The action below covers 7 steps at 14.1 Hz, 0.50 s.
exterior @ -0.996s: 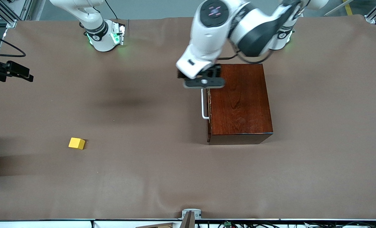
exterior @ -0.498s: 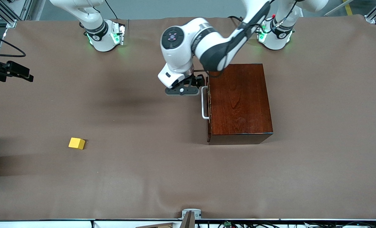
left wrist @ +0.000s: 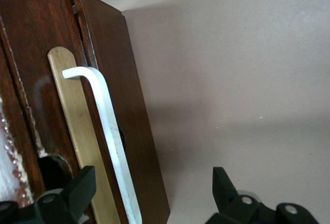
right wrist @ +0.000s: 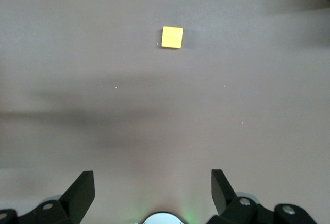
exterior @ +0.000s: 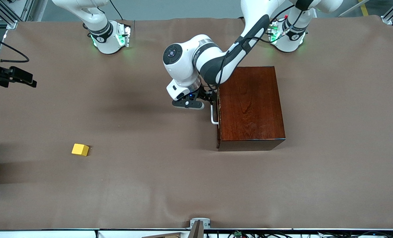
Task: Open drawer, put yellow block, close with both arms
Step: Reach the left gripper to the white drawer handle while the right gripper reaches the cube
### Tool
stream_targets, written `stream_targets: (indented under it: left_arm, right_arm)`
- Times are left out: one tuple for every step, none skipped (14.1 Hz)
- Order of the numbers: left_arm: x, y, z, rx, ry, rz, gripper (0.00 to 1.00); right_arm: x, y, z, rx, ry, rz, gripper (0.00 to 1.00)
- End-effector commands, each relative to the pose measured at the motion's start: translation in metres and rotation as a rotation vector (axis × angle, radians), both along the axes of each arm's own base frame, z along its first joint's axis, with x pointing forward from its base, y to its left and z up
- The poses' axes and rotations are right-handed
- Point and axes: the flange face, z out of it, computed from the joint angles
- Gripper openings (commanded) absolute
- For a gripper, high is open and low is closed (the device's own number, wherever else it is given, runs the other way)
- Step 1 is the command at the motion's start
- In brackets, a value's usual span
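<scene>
While the drawer (exterior: 217, 114) sits fully shut in its glossy reddish-brown wooden box (exterior: 251, 107), only its dark front, a brass backplate (left wrist: 82, 141) and the white U-shaped bar handle (exterior: 212, 115) show. Box stands mid-table toward the left arm's end, handle face turned toward the right arm's end.

Yellow block (exterior: 80, 149): small plain cube, flat on the brown table cover (exterior: 156, 178), well apart from the box, toward the right arm's end and nearer the front camera.

Left gripper (exterior: 208, 99) is low at the drawer front, fingers spread wide. In the left wrist view one finger (left wrist: 80, 190) is against the drawer face, the other (left wrist: 223, 185) out over bare cover, and the handle bar (left wrist: 111, 131) runs between them. Not clamped; contact with the bar can't be judged.

Right gripper (right wrist: 153, 189) hangs high over the cover, fingers wide apart, holding nothing; the block (right wrist: 171, 37) lies on the cover below it. Right arm is starting to move.

Open cover all around the block and in front of the drawer; nothing else lies between the two.
</scene>
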Motion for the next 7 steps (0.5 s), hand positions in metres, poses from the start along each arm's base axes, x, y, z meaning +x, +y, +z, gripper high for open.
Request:
stream_targets:
  left_arm:
    - [0.010,0.005,-0.003,0.021,-0.008,-0.007,1.00]
    - [0.012,0.007,-0.008,0.025,-0.002,0.004,1.00]
    - [0.016,0.011,-0.012,0.028,0.000,0.024,1.00]
    - [0.019,0.014,-0.016,0.029,-0.001,0.053,1.00]
    - [0.021,0.015,-0.019,0.031,0.000,0.067,1.00]
    - [0.020,0.014,-0.022,0.032,0.001,0.071,1.00]
    - [0.020,0.014,-0.024,0.032,0.005,0.073,1.00]
  right_arm:
    - [0.024,-0.015,-0.039,-0.010,0.014,-0.009,1.00]
    - [0.037,-0.021,-0.059,-0.013,0.012,-0.008,1.00]
    - [0.050,-0.030,-0.084,-0.018,0.019,-0.012,1.00]
    - [0.063,-0.037,-0.108,-0.023,0.014,-0.009,1.00]
    - [0.077,-0.043,-0.137,-0.026,0.018,-0.004,1.00]
    - [0.090,-0.044,-0.165,-0.033,0.012,-0.001,1.00]
    - [0.102,-0.044,-0.193,-0.039,0.000,0.000,1.00]
